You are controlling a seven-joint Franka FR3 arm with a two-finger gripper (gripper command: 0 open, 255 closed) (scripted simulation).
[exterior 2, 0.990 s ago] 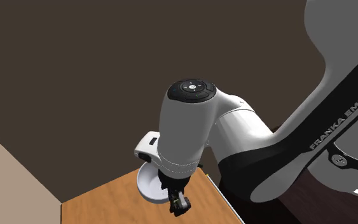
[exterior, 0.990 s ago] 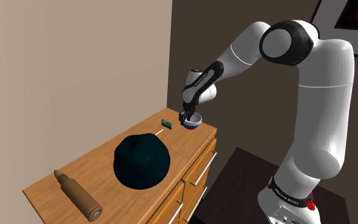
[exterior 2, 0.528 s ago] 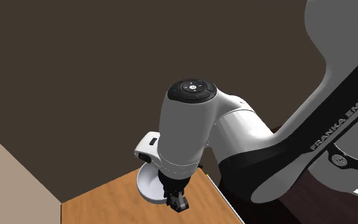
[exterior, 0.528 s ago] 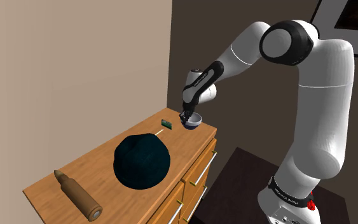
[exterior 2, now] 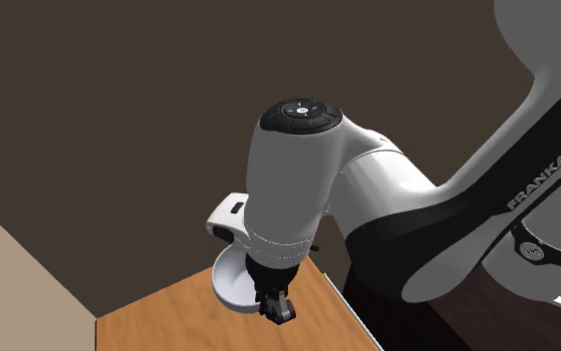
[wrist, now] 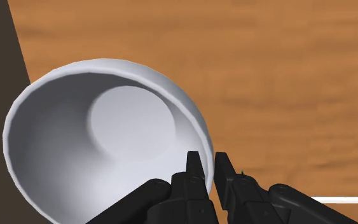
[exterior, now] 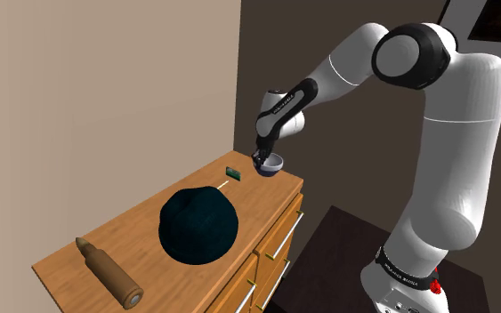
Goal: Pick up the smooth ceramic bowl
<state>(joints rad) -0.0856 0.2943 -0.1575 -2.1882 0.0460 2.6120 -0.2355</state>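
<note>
The bowl (exterior: 270, 163) is small, smooth and white inside (wrist: 107, 137), with a bluish outside in the shoulder view. It hangs just above the far right corner of the wooden dresser top (exterior: 266, 197). My gripper (exterior: 259, 160) comes down onto it from above and is shut on its rim. In the wrist view the two black fingertips (wrist: 194, 167) pinch the bowl's rim, one inside and one outside, with my gripper (wrist: 206, 160) over the near wall. The second exterior view has the bowl (exterior 2: 230, 282) behind the hand and my gripper (exterior 2: 277, 311) below it.
A dark teal dome-shaped object (exterior: 198, 225) sits mid-dresser, and a brown bullet-shaped cylinder (exterior: 108, 269) lies near the front corner. A small green piece (exterior: 233, 171) and a thin white stick (exterior: 222, 183) lie near the bowl. A beige wall borders the dresser at the shoulder view's left.
The fingers have closed on the bowl's rim. The hand has since risen a little, taking the bowl up off the dresser top.
</note>
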